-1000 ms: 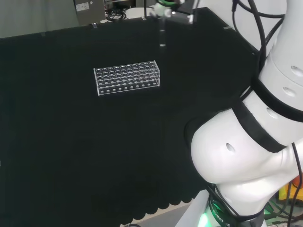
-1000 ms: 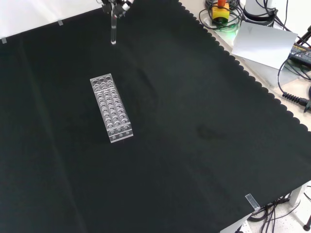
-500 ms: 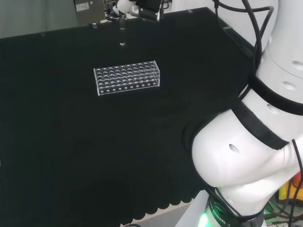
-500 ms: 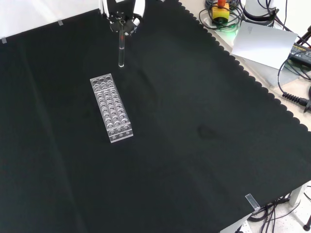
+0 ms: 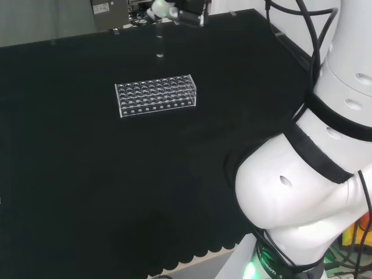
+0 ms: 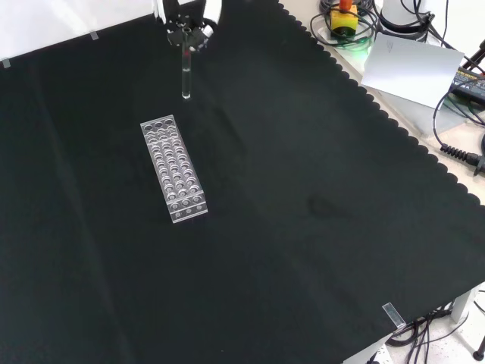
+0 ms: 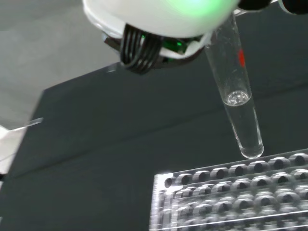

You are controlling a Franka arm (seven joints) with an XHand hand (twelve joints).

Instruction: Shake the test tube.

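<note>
The cloth (image 6: 303, 227) is plain black with a scalloped edge. The test tube rack (image 6: 173, 168) is clear, its rows of round holes glinting pale grey. The test tube (image 7: 236, 91) is clear glass with a small red mark on its side. The hand (image 6: 184, 19) is black and white, with a green glow on its white part in the wrist view.

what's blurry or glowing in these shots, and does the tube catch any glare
Wrist view: the hand is a blurred white mass with a green glow; the test tube is sharp, and the rack is soft. Front view: the tube shows as a pale streak on the black cloth.
</note>
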